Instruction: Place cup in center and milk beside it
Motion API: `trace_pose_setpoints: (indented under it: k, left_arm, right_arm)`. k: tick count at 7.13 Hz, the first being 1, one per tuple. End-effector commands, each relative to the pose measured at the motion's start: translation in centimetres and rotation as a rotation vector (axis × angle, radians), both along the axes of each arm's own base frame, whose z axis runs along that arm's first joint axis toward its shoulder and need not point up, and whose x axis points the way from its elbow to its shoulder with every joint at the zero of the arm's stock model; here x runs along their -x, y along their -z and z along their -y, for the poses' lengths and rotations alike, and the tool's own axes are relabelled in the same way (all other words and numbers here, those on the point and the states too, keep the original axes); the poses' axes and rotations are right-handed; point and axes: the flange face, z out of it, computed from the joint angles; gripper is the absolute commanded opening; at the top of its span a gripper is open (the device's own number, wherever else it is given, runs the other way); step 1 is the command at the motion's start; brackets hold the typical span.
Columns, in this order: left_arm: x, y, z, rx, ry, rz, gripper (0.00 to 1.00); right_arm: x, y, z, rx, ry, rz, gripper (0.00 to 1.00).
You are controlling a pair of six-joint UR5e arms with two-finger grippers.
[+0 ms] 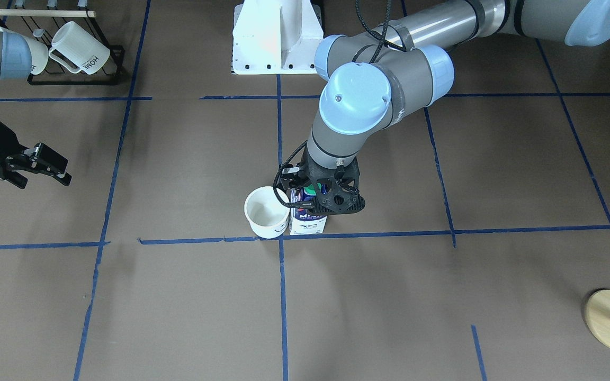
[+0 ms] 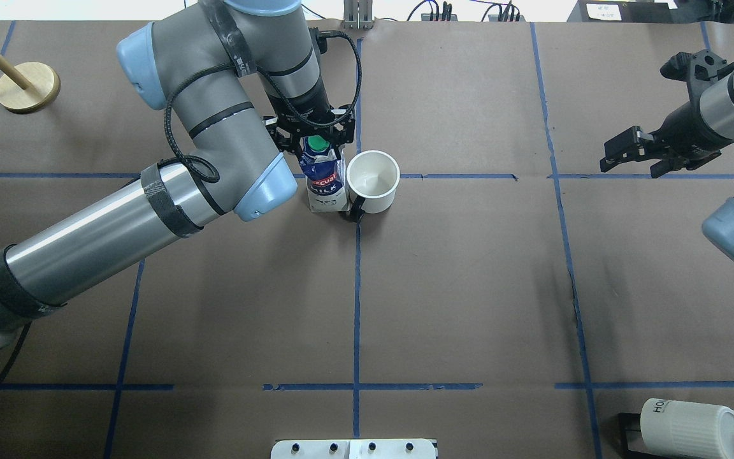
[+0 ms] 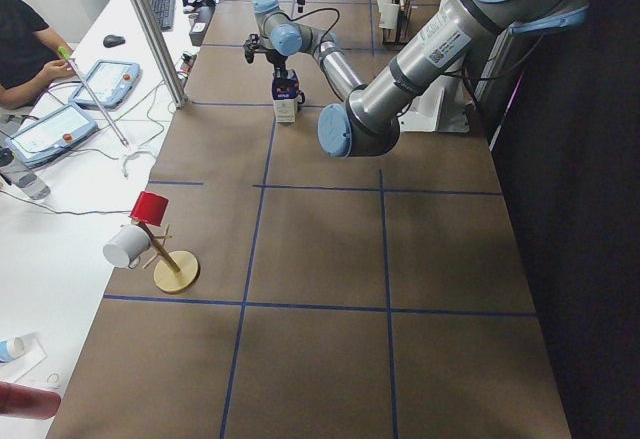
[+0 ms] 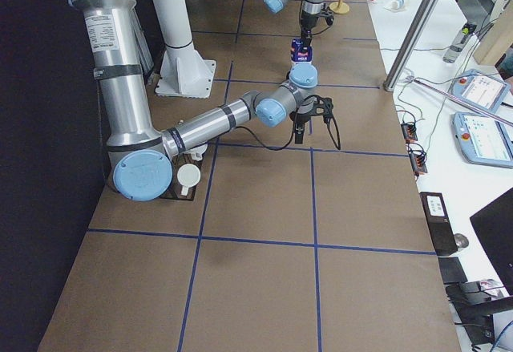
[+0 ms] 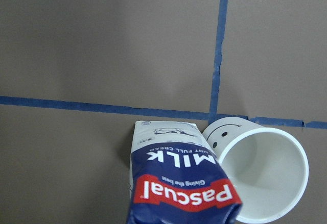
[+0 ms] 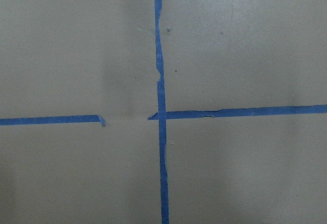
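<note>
Cup [image 1: 267, 212] stood upright on the tabletop [image 1: 188, 174], its base at the crossing of blue tape [image 1: 282, 239], open mouth up, smiley face toward the operators' side. Milk carton [image 2: 325, 185] stood upright right against it, on the robot's left side, base flat on the surface. Left gripper [image 2: 316, 137] was directly over the carton, jaws straddling the top by the green cap [image 2: 317, 144]; could not tell whether they were clamped or slack. Right gripper [image 2: 634, 156] hung well apart, jaws spread, holding nothing. Judged the step as the last one, setting down the milk. The next move would call for a clean release and a straight lift, without dragging the carton or nudging the cup.
</note>
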Motion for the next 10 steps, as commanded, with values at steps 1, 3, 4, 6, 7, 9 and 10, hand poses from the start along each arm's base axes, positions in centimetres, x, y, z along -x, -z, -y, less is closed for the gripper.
trace_pose_setpoints:
  k: [1,3,4,6,7,9,10]
  left_arm:
    - [4.7,3.8,-0.6,-0.074,0.053,-0.059,1.0]
    - [15.7,1.6,-0.7,-0.141,0.158,-0.104,1.0]
    - [20.2,-2.8,-2.7,-0.22,0.131,-0.086,1.0]
    - [30.8,-16.5,-1.5,-0.319,-0.009,0.002,1.0]
    - [38.7,-26.3,-0.4,-0.363,-0.098,0.03,1.0]
    - [50.8,-41.8,2.9,-0.333,-0.155,0.06,1.0]
    - [54.7,-46.7,3.0,-0.308,-0.158,0.073,1.0]
  right_arm:
    - [0.0,0.0,0.0,-0.001,0.002,-0.001,1.0]
    - [-0.6,-0.1,0.2,-0.01,-0.004,-0.002,1.0]
    - [-3.5,-0.3,1.3,-0.069,0.006,-0.005,1.0]
    - [-11.9,-2.5,3.1,-0.09,-0.012,0.041,1.0]
    - [-15.1,-4.8,4.1,-0.116,0.011,0.011,1.0]
    - [-21.9,-7.9,4.7,-0.149,0.043,-0.049,1.0]
    - [-24.2,-9.6,4.6,-0.151,0.084,-0.069,1.0]
